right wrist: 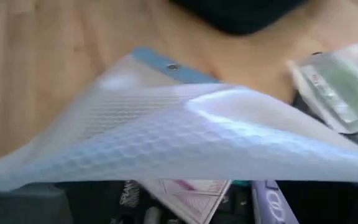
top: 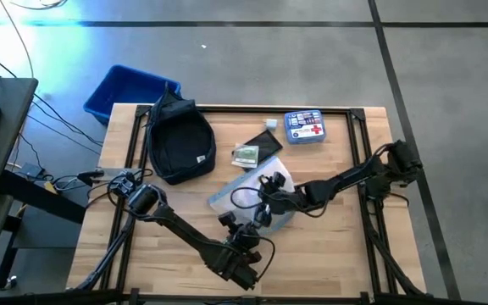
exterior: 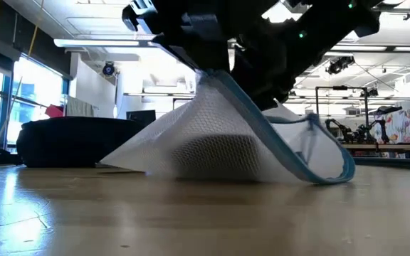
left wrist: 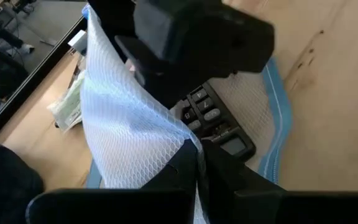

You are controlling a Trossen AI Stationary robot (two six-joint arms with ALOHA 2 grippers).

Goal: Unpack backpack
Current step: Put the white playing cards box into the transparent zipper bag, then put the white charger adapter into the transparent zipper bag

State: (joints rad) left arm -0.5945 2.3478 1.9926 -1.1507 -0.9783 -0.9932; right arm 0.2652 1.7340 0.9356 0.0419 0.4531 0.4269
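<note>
We judged the step in hand to be emptying a mesh pouch already taken out of the backpack. To do it well, we thought the lifted edge should be held high and steady, so that the mouth gaped and the other fingers could go in without dragging the netting.

The tabletop (top: 329,254) was pale jointed wood in a dark frame. The backpack (top: 179,140), soft dark fabric with rounded corners, lay near the far left corner, well apart from the grippers. Off that corner stood a rigid blue bin (top: 125,89).

The mesh pouch (top: 240,191), white netting edged in blue tape, lay about mid-table toward the near edge and rose into a limp tent. The left gripper (left wrist: 199,163) was closed, pinching the netting's upper edge. The right gripper (top: 269,196) hung over the pouch; its fingers were spread wide.

Inside the pouch lay a dark keypad device (left wrist: 219,124). A small blue first-aid case (top: 304,127) sat near the far right corner, and a clear packet (top: 246,154) lay beside the backpack.
</note>
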